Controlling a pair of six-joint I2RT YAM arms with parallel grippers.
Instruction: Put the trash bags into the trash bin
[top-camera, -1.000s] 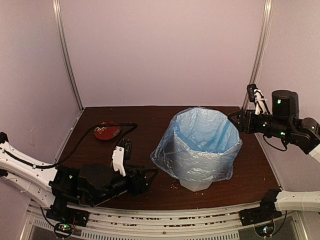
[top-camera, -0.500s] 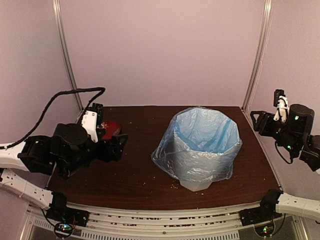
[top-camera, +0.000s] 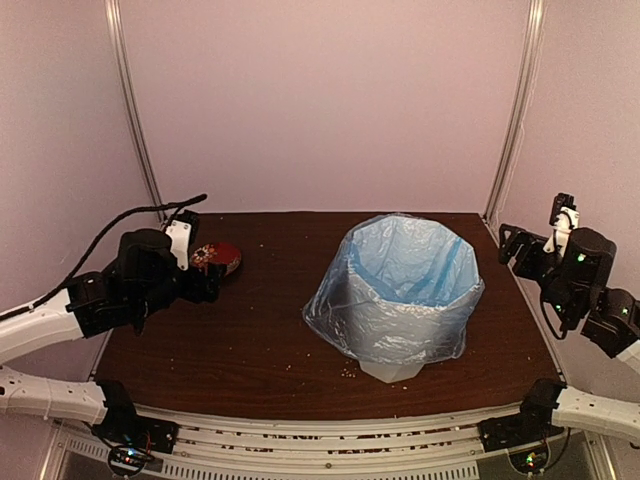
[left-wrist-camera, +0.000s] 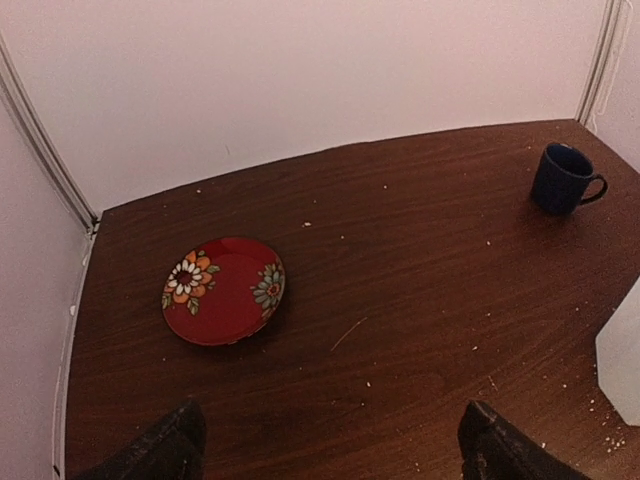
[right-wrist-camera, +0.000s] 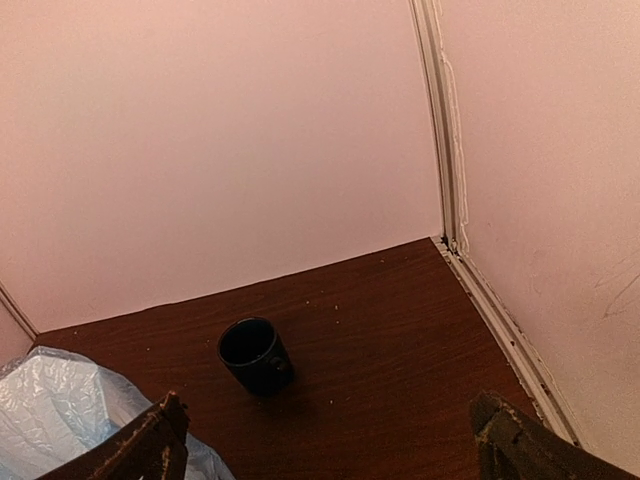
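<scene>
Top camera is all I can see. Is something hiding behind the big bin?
Observer: Yes, a dark blue mug stands upright behind the bin.
Operator: What's painted on the red plate?
Observer: Two flowers, one white and orange, one greenish.
Operator: Is anything being held?
Observer: No. The left end effector and the right end effector are both open, nothing between their fingers.

Dark table (top-camera: 260, 340), bin (top-camera: 395, 372), red plate (left-wrist-camera: 223, 290), mug (left-wrist-camera: 562, 178), perhaps crumbs (top-camera: 348, 372)

Light-blue trash bag (top-camera: 400, 300) lines upright white trash bin (top-camera: 392, 372).
</scene>
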